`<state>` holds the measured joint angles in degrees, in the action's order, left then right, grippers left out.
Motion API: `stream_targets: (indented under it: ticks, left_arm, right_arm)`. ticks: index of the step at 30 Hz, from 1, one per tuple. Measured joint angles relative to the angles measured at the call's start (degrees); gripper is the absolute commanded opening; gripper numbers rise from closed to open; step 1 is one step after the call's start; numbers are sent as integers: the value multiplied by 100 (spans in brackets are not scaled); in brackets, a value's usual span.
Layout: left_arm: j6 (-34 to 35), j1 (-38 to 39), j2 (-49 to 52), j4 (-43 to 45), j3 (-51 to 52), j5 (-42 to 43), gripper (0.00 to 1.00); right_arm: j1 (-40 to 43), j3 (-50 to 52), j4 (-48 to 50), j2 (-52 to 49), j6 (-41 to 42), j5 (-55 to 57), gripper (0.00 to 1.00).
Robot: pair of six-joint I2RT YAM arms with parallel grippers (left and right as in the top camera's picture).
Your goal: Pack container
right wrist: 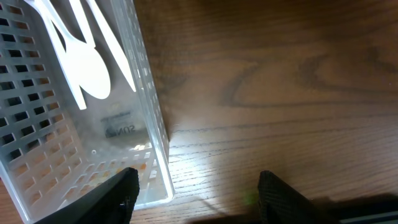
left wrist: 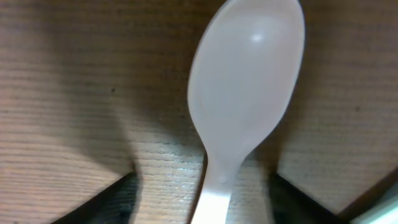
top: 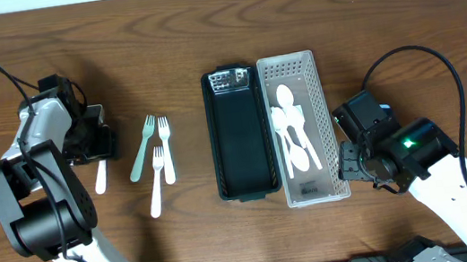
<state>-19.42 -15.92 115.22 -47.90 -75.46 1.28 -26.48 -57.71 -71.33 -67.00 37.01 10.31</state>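
- Container (top: 317,93): a white perforated basket, lying lengthwise just right of centre in the overhead view. Its long side is against the black tray (top: 239,139).
- Contents: several white spoons (top: 295,132) lie inside the container, bowls and handles overlapping. The right wrist view shows them through the open top in its upper left.
- Black tray: centre of the overhead view, parallel to the container. A small clear item sits at its top end and is too small to identify.
- Right gripper (right wrist: 196,186): at the lower right corner of the container, also visible in the overhead view (top: 346,163). The jaws stand well apart and hold nothing. The corner of the container wall lies below the fingers (right wrist: 283,196). The right-hand finger in the right wrist view does not touch the wall. Contact between the other finger and the wall cannot be determined.
- Forks: left of the tray lie a pale green fork (top: 140,152) and two white forks (top: 167,153), close together with the tines toward the top of the frame.
- Loose spoon (left wrist: 249,93): on the table (top: 398,10) at the left of the overhead view (top: 100,177), beyond the forks.
- Left gripper (left wrist: 205,190): directly over the loose spoon, also visible in the overhead view (top: 99,151). The jaws are partly open and straddle the handle. Bare wood shows on each side between finger and handle, so nothing is gripped.
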Motion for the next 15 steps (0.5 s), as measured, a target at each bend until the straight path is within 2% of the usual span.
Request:
stream_targets:
  ticks: [5,10,15]
  left_arm:
    - [24,0,0,-15,2,-13,34]
    - [24,0,0,-20,2,-20,25]
    - [59,0,0,-11,2,-17,19]
  right_arm:
    - [0,0,0,0,0,-2,65]
    - [0,0,0,0,0,-2,65]
    - [0,0,0,0,0,-2,64]
